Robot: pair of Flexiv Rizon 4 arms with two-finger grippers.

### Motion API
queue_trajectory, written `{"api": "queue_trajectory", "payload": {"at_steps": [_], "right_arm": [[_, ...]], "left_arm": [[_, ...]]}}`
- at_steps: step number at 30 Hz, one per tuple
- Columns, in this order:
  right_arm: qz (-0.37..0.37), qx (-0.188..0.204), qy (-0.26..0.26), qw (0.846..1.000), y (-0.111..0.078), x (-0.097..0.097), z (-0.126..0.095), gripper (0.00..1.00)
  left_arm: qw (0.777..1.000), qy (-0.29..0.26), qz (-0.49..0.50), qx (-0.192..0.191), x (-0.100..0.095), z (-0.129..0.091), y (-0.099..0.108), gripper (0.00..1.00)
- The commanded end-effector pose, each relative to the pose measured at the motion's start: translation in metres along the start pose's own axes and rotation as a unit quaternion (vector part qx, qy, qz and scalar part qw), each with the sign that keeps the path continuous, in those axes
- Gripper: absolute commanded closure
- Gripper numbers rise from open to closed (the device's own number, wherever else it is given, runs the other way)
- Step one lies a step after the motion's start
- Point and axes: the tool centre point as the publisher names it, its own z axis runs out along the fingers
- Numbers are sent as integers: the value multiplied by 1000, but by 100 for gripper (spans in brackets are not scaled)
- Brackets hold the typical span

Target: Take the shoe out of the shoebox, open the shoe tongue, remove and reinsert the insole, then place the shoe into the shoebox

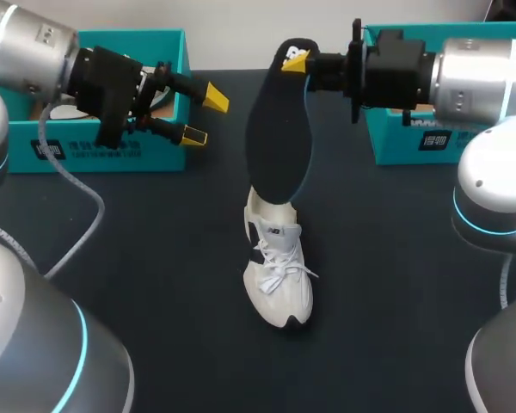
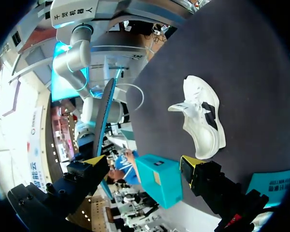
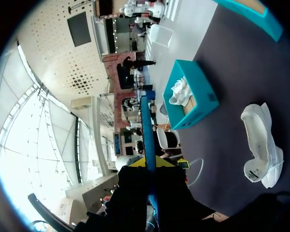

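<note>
At table (image 1: 155, 284) centre: white shoe (image 1: 278, 284), out of the box, standing on its sole. Toe at 6 o'clock, heel at 12, laces loose on top.

Insole (image 1: 279, 129) is out of the shoe. It's black with a blue edge and hangs long-ways at 12 o'clock from the shoe. Right gripper (image 1: 297, 60) comes in from 3 o'clock with both yellow tips pinched on the insole's upper end, one on each face. Right wrist view shows the insole edge-on, running straight out from between the fingers. In head view the insole's lower end overlaps the shoe's collar, and contact can't be told from there. Left wrist view shows insole and shoe apart.

Left gripper (image 1: 204, 116) sits at 10 o'clock from the shoe, up off the table, fingers spread wide and released. It points toward 3 o'clock at the insole and is not touching it.

Left shoebox (image 1: 95, 148), teal, is at 10 o'clock behind the left gripper. Right shoebox (image 1: 413, 142), teal, is at 2 o'clock under the right arm. Right wrist view shows a second shoe (image 3: 178, 92), white, lying inside the left shoebox, ahead of the right gripper.
</note>
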Motion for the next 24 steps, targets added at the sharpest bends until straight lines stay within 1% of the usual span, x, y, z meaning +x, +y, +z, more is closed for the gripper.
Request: {"api": "queue_trajectory", "payload": {"at_steps": [1,4,5,6,7,8,10,13,15,20,24], "right_arm": [[1,-4,-1,1000,0,1,16,100],[1,-4,-1,1000,0,1,16,100],[1,-4,-1,1000,0,1,16,100],[8,-3,-4,1000,2,0,18,100],[9,-4,4,1000,4,0,20,100],[14,0,14,1000,6,-1,23,100],[21,9,23,999,10,0,30,100],[35,25,42,998,16,-5,38,100],[43,34,42,998,19,-9,42,100],[51,46,52,996,25,-20,54,100],[60,55,57,995,24,-28,63,100]], "left_arm": [[1000,0,1,-1,1,1,0,0],[1000,0,1,-1,1,1,0,0],[1000,-13,2,-12,7,1,-3,0],[999,-28,-14,-13,11,1,-4,0],[998,-47,-26,-12,14,1,-5,0],[998,-60,-25,-24,16,0,-6,0],[995,-87,-35,-27,17,-1,-7,0],[991,-120,-43,-35,16,-5,-10,0],[988,-141,-49,-37,15,-7,-12,0],[984,-162,-61,-45,15,-8,-17,0],[980,-177,-77,-54,15,-12,-19,0]]}}
